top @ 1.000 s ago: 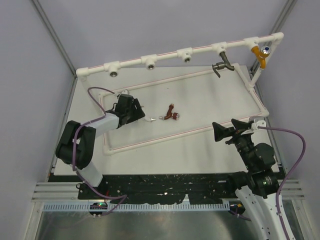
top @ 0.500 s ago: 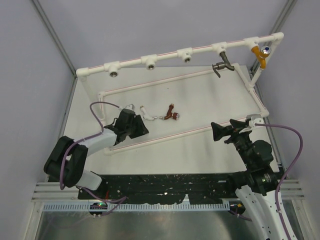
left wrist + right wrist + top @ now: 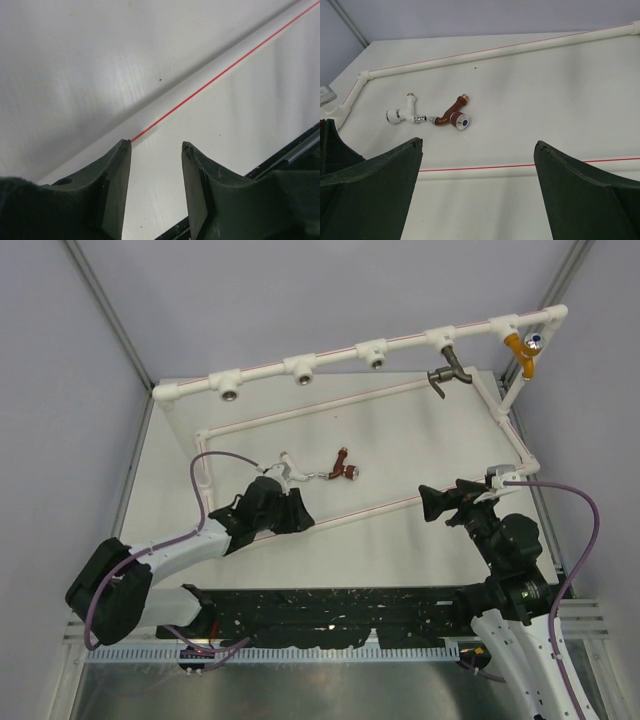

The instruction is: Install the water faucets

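On the table (image 3: 545, 100), the white faucet (image 3: 405, 114) and the reddish-brown faucet (image 3: 454, 114) lay end to end, seemingly touching. The left gripper (image 3: 156, 145) hovered over the pipe frame (image 3: 215, 82) near them, jaws apart and empty; the right gripper (image 3: 478, 142) gaped wide, well apart.

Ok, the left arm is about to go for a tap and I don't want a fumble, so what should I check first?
1. Left gripper open and empty: ok.
2. Left gripper over a tap: not ok; its camera shows only the low pipe.
3. White tap and brown tap lying loose, ungripped: ok.
4. Taps apart from each other: cannot tell; their tips nearly meet.
5. Right gripper open, clear of both taps: ok.
6. Empty sockets waiting: ok, three.
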